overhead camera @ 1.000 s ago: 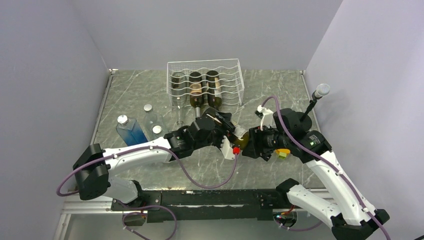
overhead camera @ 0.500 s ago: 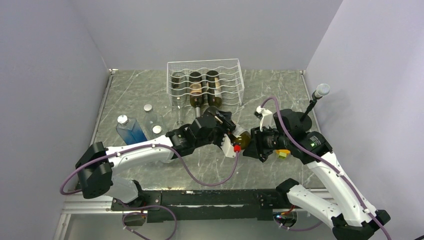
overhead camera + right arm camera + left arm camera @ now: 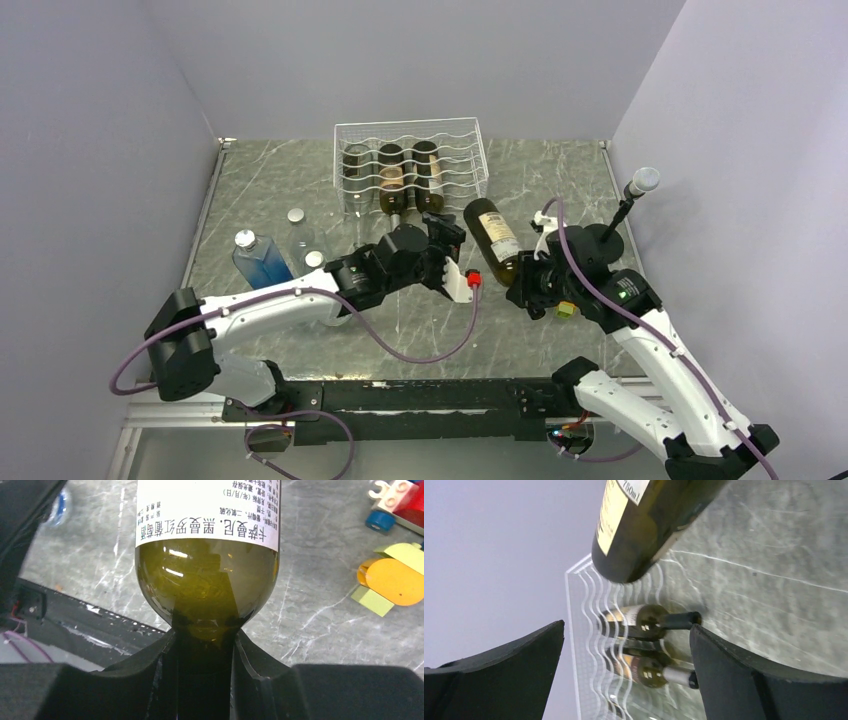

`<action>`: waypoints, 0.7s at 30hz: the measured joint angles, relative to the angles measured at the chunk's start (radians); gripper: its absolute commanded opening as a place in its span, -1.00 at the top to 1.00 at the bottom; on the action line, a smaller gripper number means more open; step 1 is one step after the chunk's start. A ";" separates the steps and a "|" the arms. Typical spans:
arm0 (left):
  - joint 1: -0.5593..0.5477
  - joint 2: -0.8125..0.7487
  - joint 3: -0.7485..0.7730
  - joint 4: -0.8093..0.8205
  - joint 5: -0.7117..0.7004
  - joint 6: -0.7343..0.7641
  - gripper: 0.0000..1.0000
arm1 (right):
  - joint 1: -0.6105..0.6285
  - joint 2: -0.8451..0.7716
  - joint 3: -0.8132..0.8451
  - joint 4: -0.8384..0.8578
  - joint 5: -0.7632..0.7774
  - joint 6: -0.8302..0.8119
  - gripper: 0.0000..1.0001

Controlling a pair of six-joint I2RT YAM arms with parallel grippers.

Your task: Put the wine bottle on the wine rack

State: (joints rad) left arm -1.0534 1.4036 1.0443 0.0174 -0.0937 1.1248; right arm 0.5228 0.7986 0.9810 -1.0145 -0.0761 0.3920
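The wine bottle (image 3: 491,238) is dark green with a white label. My right gripper (image 3: 524,283) is shut on its neck and holds it off the table, base tilted up towards the wine rack (image 3: 462,150). In the right wrist view the bottle (image 3: 207,565) rises straight out of the closed gripper (image 3: 205,665). The white wire rack stands at the back and holds two dark bottles and a clear one in its left cradles. My left gripper (image 3: 452,248) is open and empty just left of the bottle. Its wrist view shows the bottle's base (image 3: 644,535) above the gripper (image 3: 626,647) and the rack (image 3: 584,630) beyond.
A blue bottle (image 3: 262,262) and clear bottles (image 3: 300,235) stand at the left. The clear bottle (image 3: 358,225) in the rack has its neck sticking out in front. Toy blocks (image 3: 395,500) and yellow pieces (image 3: 395,580) lie near the right arm. A black stand with a grey tip (image 3: 640,185) is at the right.
My left gripper has let go of the bottle's body. My right gripper has swung the bottle's base up towards the rack.
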 measured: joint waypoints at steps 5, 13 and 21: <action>-0.007 -0.099 -0.011 -0.087 0.011 -0.191 -0.99 | -0.001 0.006 -0.076 0.045 0.051 0.032 1.00; -0.013 -0.383 -0.051 -0.084 0.010 -0.715 -0.99 | 0.000 0.094 -0.244 0.252 0.045 0.100 1.00; -0.015 -0.533 -0.016 -0.228 -0.080 -1.216 -0.99 | 0.000 0.172 -0.290 0.431 0.131 0.124 1.00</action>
State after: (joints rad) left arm -1.0683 0.8707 1.0279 -0.2104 -0.1734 -0.0910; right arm 0.5224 0.9707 0.6907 -0.5835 0.0547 0.5159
